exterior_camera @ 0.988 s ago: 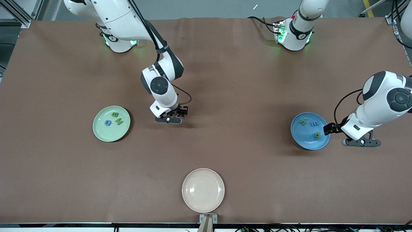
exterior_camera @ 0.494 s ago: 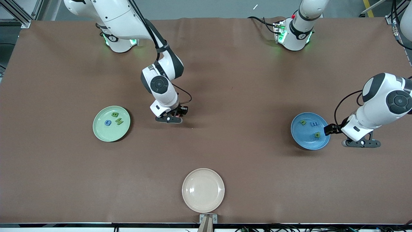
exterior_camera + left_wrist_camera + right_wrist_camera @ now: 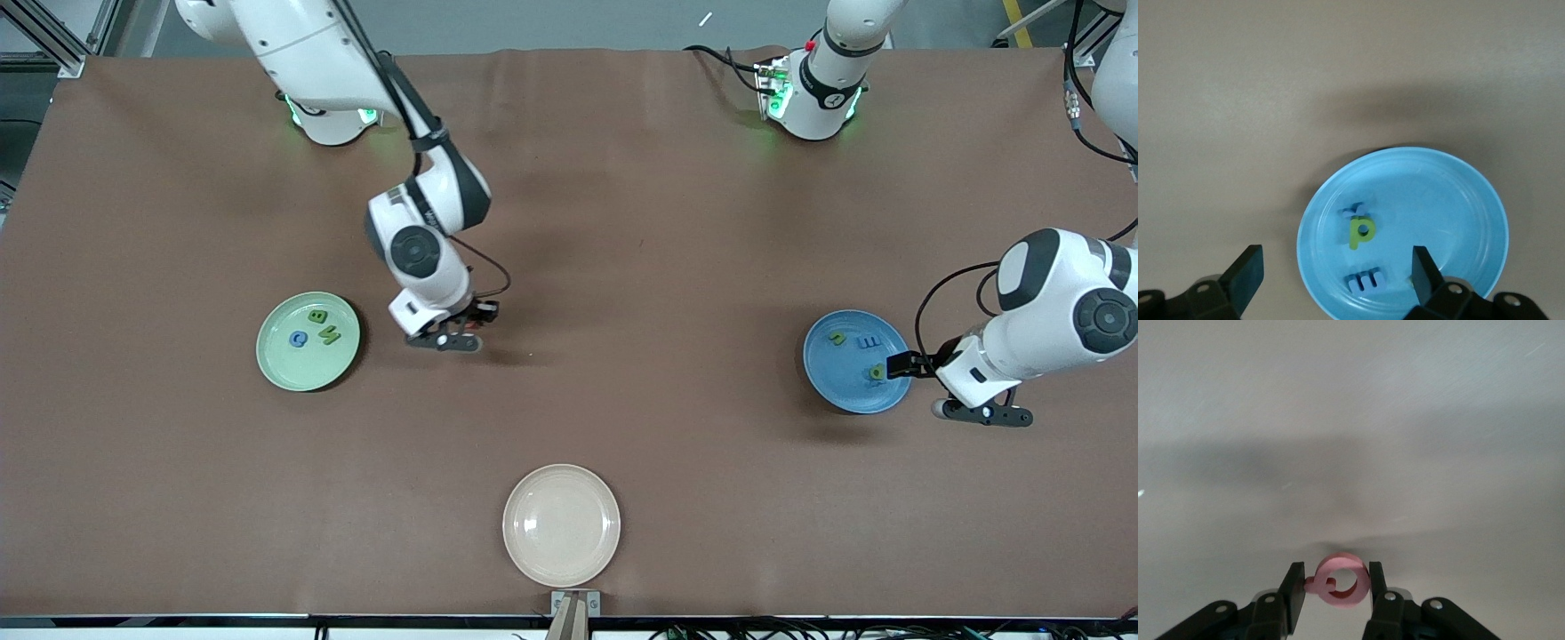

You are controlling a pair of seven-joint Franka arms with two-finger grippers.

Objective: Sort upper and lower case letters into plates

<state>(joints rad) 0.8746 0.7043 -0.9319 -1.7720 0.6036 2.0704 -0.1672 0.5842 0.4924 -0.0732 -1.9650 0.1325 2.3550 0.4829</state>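
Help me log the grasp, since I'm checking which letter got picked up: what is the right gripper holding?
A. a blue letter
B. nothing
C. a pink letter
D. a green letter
C: in the right wrist view the right gripper has its fingers closed on a pink letter with a round loop, up over bare table beside the mint green plate.

Right gripper (image 3: 1333,583) jaws pinching a pink ring-shaped letter (image 3: 1340,580), over bare table (image 3: 1351,420)
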